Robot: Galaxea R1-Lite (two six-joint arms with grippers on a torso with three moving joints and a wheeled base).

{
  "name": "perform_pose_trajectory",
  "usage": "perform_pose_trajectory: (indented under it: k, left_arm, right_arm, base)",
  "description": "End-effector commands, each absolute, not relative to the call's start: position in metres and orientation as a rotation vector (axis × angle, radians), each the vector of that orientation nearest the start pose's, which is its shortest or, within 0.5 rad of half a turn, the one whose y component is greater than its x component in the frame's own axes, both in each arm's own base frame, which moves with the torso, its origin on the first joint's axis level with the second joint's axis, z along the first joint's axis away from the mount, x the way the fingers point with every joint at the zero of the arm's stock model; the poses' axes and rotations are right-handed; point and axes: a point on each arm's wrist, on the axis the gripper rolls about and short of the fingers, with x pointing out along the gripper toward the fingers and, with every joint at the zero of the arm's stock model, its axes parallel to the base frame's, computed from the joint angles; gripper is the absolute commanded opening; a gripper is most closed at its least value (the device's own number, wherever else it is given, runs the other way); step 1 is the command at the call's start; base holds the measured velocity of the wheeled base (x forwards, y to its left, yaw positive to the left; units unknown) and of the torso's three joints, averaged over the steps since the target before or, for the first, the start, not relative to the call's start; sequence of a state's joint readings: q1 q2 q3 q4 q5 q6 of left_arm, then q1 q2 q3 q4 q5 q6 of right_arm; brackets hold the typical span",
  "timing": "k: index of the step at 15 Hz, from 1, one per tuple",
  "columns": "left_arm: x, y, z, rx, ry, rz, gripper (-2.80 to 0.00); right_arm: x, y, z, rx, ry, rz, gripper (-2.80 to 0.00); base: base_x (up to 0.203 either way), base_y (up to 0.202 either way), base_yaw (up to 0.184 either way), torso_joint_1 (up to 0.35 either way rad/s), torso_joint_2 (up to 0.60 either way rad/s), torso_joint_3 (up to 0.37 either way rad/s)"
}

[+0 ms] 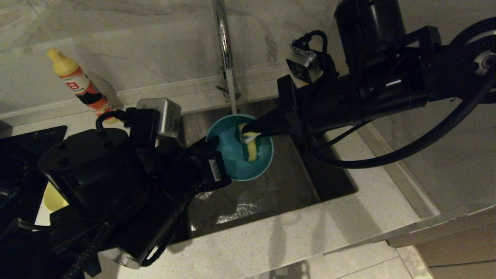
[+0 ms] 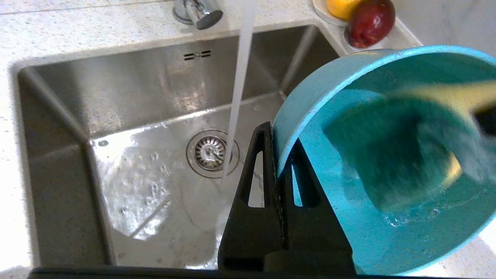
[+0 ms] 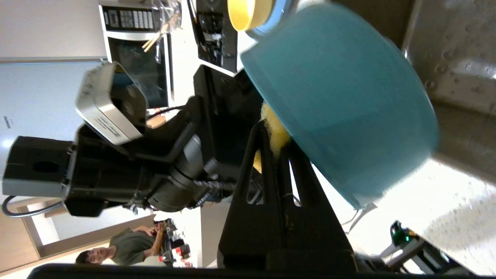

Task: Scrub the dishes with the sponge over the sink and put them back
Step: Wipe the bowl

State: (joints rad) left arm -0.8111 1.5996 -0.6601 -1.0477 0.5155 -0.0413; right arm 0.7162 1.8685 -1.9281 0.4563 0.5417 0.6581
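Over the sink, my left gripper clamps the bowl's rim, its mouth tilted away from the tap. My right gripper pinches the sponge inside; its long axis runs rim to base.

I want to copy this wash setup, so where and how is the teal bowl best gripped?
By the rim, as the left gripper does now: one finger inside the wall, one outside, coming from the side away from the tap. The bowl is thin-walled and tilted over the sink, which leaves its inside open for the sponge in the right gripper.
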Motion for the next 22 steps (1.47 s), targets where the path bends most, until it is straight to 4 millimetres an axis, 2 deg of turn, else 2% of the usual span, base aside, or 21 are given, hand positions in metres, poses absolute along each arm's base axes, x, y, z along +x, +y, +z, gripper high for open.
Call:
perform_pose_trajectory:
  k: [1, 11, 17, 22]
  left_arm:
    - [0.193, -0.192, 0.215, -0.109, -0.083, -0.306, -2.8]
    - [0.188, -0.187, 0.218, -0.131, -0.094, -0.307, -2.8]
    - [0.188, -0.182, 0.226, -0.153, -0.117, -0.294, -2.8]
    - [0.188, -0.181, 0.227, -0.152, -0.123, -0.291, -2.8]
  right_arm:
    - [0.257, 0.239, 0.335, 0.529, 0.799, 1.057, -2.8]
    - [0.255, 0.227, 0.341, 0.508, 0.76, 1.046, -2.8]
    - [0.252, 0.224, 0.329, 0.5, 0.812, 1.021, -2.8]
    - [0.243, 0.224, 0.335, 0.494, 0.794, 1.022, -2.8]
  base:
    - [0.0, 0.0, 0.0, 0.0, 0.0, 0.0]
    - [0.0, 0.0, 0.0, 0.0, 0.0, 0.0]
    - [0.0, 0.0, 0.0, 0.0, 0.0, 0.0]
    - [0.0, 0.0, 0.0, 0.0, 0.0, 0.0]
